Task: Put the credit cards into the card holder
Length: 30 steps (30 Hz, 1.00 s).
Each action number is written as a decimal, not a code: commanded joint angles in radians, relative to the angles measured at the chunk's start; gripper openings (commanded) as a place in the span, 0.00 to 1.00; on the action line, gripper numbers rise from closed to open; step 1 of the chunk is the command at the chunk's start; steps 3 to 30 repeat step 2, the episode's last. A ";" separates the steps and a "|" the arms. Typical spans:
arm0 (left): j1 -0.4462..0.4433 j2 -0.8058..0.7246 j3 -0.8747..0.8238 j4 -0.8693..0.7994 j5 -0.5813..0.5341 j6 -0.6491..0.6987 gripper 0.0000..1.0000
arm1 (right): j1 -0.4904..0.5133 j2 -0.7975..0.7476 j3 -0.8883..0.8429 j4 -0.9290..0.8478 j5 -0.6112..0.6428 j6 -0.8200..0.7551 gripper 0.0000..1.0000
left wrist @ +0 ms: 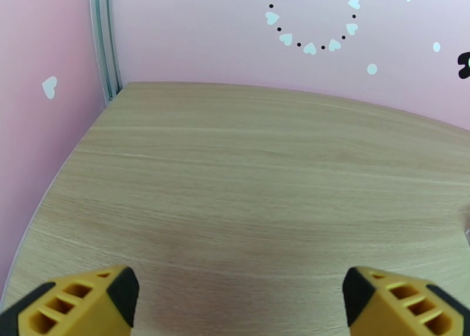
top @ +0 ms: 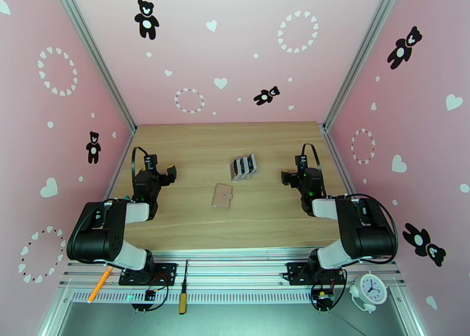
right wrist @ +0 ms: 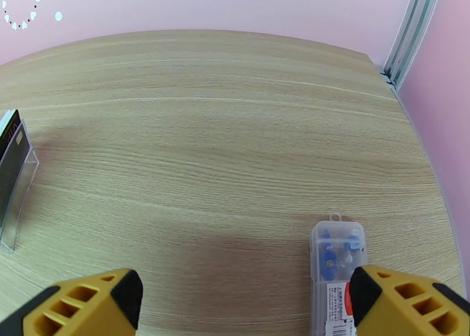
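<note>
— At mid-table, the small dark credit cards point(top: 242, 167) stood upright in a clear plastic rack point(right wrist: 20, 196), just beyond the closed tan-pink leather card holder point(top: 222, 195).

— Left gripper point(top: 170, 172) and right gripper point(top: 286, 177) both hung empty, jaws spread wide, well apart from them. The cards looked thin, stiff and slick; I'd pinch a top edge.

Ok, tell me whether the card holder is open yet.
No, the tan card holder lies folded shut on the table, with no inner sleeves showing.
</note>
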 commanded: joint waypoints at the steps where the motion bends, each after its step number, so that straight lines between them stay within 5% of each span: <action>1: 0.006 0.009 -0.009 0.026 0.019 -0.010 0.98 | 0.004 -0.011 0.012 -0.005 0.007 0.006 0.99; 30: 0.006 0.009 -0.009 0.026 0.019 -0.010 0.98 | 0.004 -0.011 0.011 -0.006 0.007 0.006 0.99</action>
